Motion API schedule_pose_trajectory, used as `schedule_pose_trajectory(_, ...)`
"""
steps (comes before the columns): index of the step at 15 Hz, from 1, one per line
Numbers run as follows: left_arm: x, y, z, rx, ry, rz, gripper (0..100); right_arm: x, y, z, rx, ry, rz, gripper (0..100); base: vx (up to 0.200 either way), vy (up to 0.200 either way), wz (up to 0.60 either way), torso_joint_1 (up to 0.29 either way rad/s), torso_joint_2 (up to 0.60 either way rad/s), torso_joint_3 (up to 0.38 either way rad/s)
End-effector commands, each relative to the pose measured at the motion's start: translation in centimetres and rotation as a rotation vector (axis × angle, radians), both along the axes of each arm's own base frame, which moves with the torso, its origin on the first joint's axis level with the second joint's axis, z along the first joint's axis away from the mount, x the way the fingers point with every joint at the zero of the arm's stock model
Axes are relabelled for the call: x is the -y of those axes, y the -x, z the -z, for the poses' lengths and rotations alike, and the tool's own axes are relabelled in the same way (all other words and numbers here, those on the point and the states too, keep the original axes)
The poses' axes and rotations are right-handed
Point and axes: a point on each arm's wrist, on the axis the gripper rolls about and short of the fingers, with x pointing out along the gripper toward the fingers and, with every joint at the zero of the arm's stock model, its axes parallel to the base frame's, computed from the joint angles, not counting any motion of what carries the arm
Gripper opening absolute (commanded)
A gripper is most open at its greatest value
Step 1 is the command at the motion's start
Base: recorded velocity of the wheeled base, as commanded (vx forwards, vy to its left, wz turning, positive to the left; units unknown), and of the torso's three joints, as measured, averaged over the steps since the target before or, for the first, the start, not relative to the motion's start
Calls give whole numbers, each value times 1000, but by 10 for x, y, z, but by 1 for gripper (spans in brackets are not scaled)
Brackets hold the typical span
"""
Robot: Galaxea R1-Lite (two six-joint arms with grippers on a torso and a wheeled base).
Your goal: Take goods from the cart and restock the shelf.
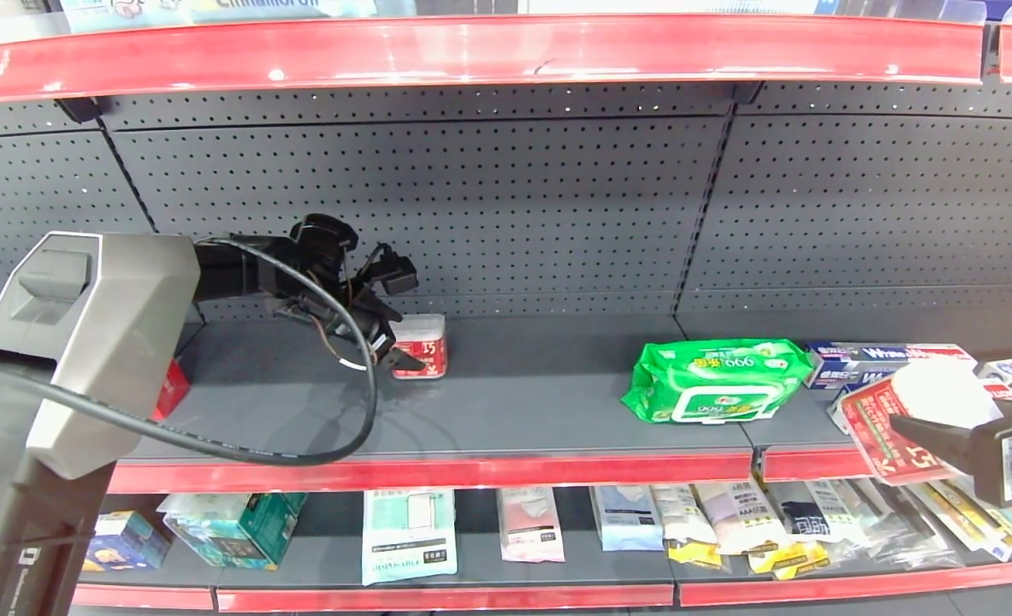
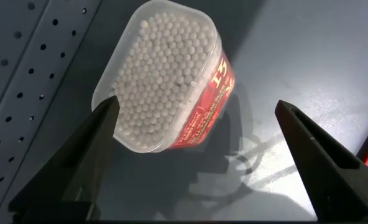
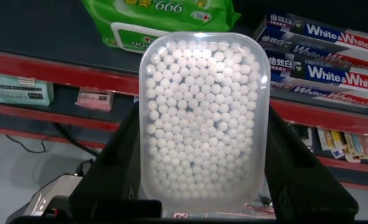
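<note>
**Two swab tubs, one on the shelf and one in the claw**

From the head camera, the middle shelf (image 1: 514, 393) is a dark grey board with a glossy red front strip (image 1: 437, 472), backed by a grey pegboard wall (image 1: 506, 205). Left of centre and towards the back, the standing tub (image 1: 424, 342), clear plastic with a red label, sits upright on the board. The left gripper (image 1: 394, 346) is right beside it. Over to the right lies a green wipes pack (image 1: 715, 381), flat near the front edge, with toothpaste boxes (image 1: 890, 355) just beyond it. At the far right, forward of the shelf edge, the right gripper (image 1: 920, 428) clasps the carried tub (image 1: 908, 419), which is tilted. On the lower shelf, flat packets (image 1: 523, 522) lie in a row.

From the left wrist, the left gripper (image 2: 196, 104) is spread wide. The standing tub (image 2: 165, 74), packed with white swab tips, sits past the fingertips, nearer one finger than the other. Bare grey board (image 2: 308, 56) lies around it and the pegboard (image 2: 22, 62) runs alongside.

From the right wrist, the right gripper (image 3: 206, 174) is clamped on both sides of the carried tub (image 3: 202, 112). The wipes pack (image 3: 159, 25) and toothpaste boxes (image 3: 321, 50) lie behind it on the shelf.
</note>
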Motion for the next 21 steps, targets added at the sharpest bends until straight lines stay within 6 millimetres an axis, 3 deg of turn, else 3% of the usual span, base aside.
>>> schedule_pose_trajectory(1,0,0,3,-10,3,-1,100,0,-2,1,-7,1,-2,0,0,0,0,0,0,0)
schedule_pose_trajectory(7,0,3,-12,5,13,-12,100,-1,-2,1,-7,0,-3,0,0,0,0,0,0,0)
schedule_pose_trajectory(10,-2,11,-36,20,9,-68,100,-1,-2,-1,0,0,-3,0,0,0,0,0,0,0)
schedule_pose_trajectory(21,7,17,-54,39,33,-74,100,0,-1,-1,0,0,-3,0,0,0,0,0,0,0)
